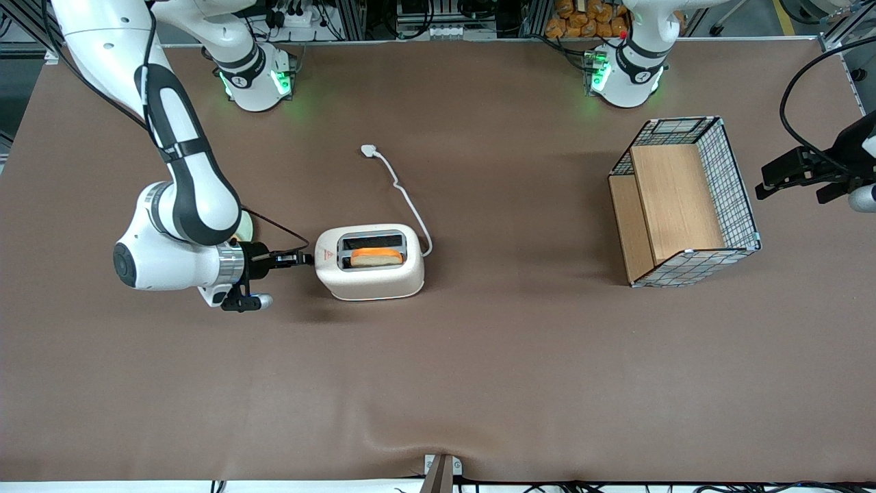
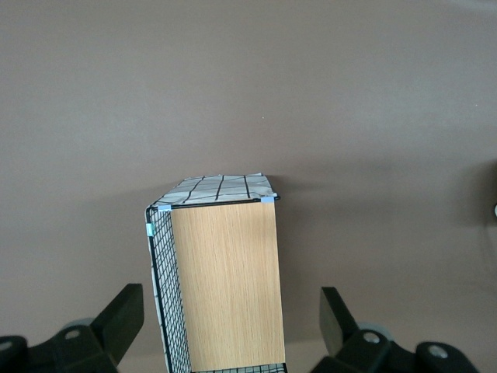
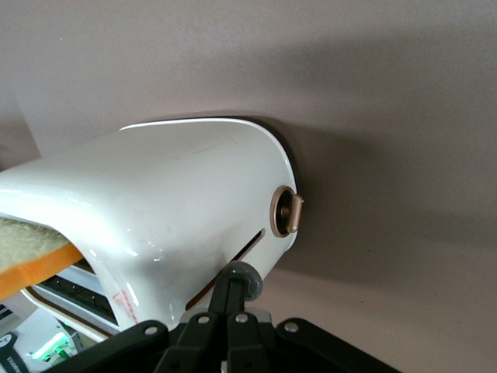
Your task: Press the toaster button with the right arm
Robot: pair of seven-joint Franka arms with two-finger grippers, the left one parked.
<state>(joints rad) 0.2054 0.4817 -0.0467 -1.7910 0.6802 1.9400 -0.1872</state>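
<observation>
The white toaster (image 1: 369, 263) stands on the brown table with a slice of bread (image 1: 376, 257) in the slot nearer the front camera. Its red triangle mark (image 1: 328, 257) is on top at the working arm's end. The right arm's gripper (image 1: 304, 259) slants down at the toaster's short end face, its tips at that face. In the right wrist view the shut fingers (image 3: 247, 299) press together, and their tips touch the round grey toaster button (image 3: 250, 280) on the slotted end face of the toaster (image 3: 178, 202). A bronze-ringed dial (image 3: 286, 211) sits beside the button.
The toaster's white cord (image 1: 405, 196) runs away from the front camera to its plug (image 1: 369, 149). A wire basket with wooden boards (image 1: 684, 202) lies toward the parked arm's end; it also shows in the left wrist view (image 2: 225, 272). A pale round thing (image 1: 244, 226) is partly hidden by the right arm.
</observation>
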